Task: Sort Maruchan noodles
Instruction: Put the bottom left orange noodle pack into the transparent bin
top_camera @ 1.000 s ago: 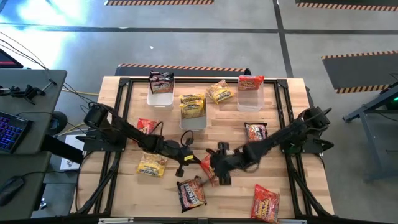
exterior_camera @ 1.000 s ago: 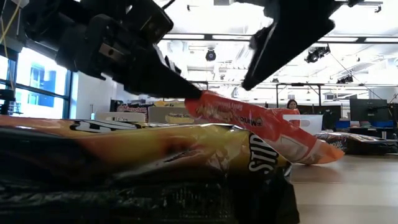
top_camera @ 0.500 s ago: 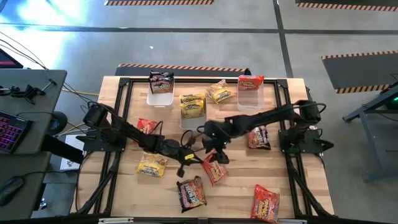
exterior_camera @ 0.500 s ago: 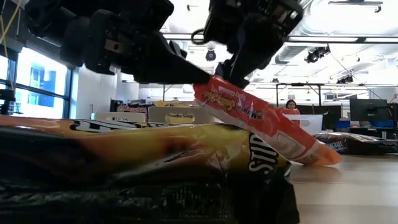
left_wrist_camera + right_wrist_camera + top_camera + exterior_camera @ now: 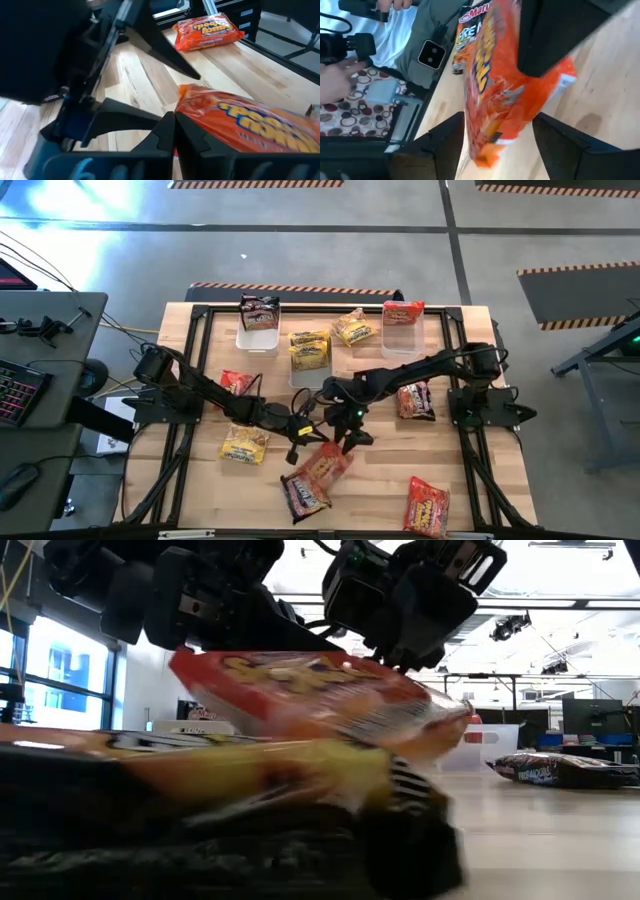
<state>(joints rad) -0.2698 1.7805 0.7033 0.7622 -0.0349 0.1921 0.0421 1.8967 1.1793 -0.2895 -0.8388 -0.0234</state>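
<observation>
The step in hand looks like a handover of one red-orange packet (image 5: 325, 464) between the two arms, near the table's (image 5: 470, 480) middle, a little toward 6 o'clock. The left gripper (image 5: 303, 446) is clenched on one edge of this packet; in the left wrist view its two dark fingers meet at the packet's edge. The right gripper (image 5: 352, 433) stands just at 2 o'clock from the packet, with its fingers apart; in the right wrist view the packet hangs between them, but I cannot tell if they touch it.

I judge that the next move calls for the right gripper to close on the free end, and then for the left one to let go, so that the packet can travel to the clear bins (image 5: 402, 335) at 12 o'clock. If both pull, the thin plastic may tear or slip.

The left arm reaches low from 9 o'clock toward the centre, almost flat over the wood. The right arm comes from 3 o'clock, stretched long across the table, its wrist bent down to the packet.

Other noodle packets lie around, for example a dark packet (image 5: 303, 495) under the held one's lower end.
</observation>
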